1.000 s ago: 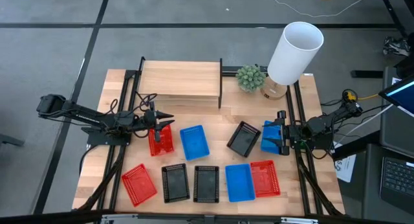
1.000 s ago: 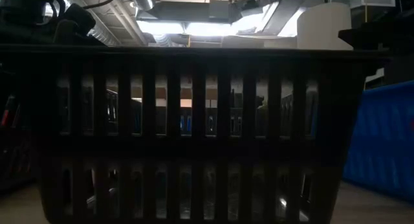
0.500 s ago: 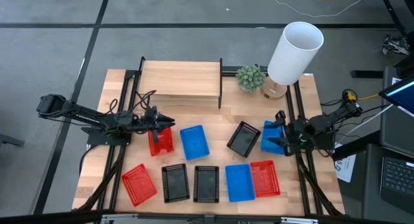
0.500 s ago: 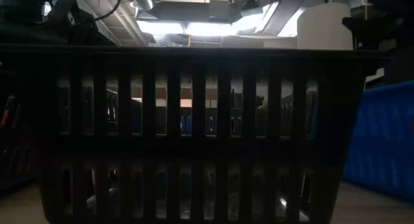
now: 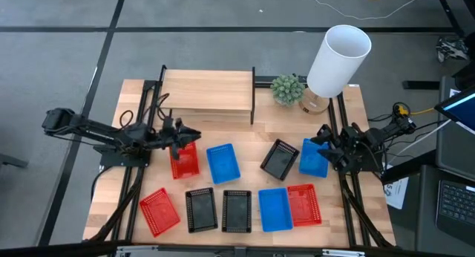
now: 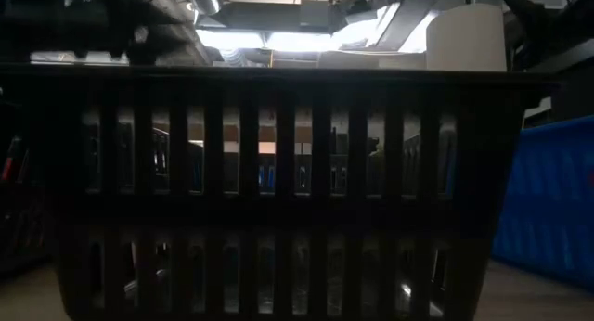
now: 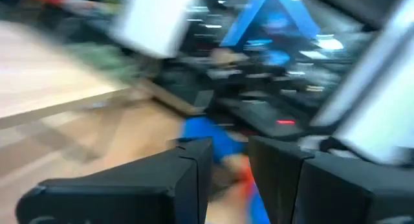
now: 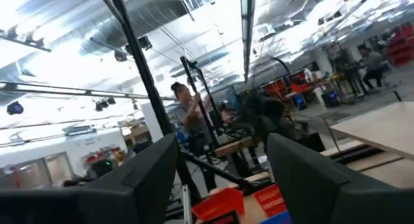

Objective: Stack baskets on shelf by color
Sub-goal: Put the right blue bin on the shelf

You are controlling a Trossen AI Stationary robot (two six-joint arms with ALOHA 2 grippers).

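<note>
Nine mesh baskets lie on the table, all seen in the high view. There is a red basket [image 5: 184, 161], a blue basket [image 5: 223, 164], a black basket [image 5: 280, 159] and a blue basket [image 5: 313, 157]. In the near row lie a red [image 5: 159, 210], two black [image 5: 200, 209] [image 5: 236, 210], a blue [image 5: 274, 209] and a red [image 5: 303, 204]. The shelf [image 5: 208, 93] stands at the far edge with a bare top. My left gripper [image 5: 190, 135] hovers over the far end of the red basket, fingers a narrow gap apart [image 7: 231, 179]. My right gripper [image 5: 323, 142] is open [image 8: 223, 179], raised beside the blue basket's far right corner.
A white lamp [image 5: 335, 60] and a small plant [image 5: 288, 88] stand at the far right, next to the shelf. In the low view a black basket [image 6: 278, 191] close to the lens hides most of the table, with a blue basket [image 6: 548, 210] at its right.
My right gripper has risen off the blue basket at the table's right, tipped upward and drawn back toward the right edge. The basket stays flat on the table. My left gripper has lifted a little and shifted toward the far edge. The red basket under it has kept its place.
</note>
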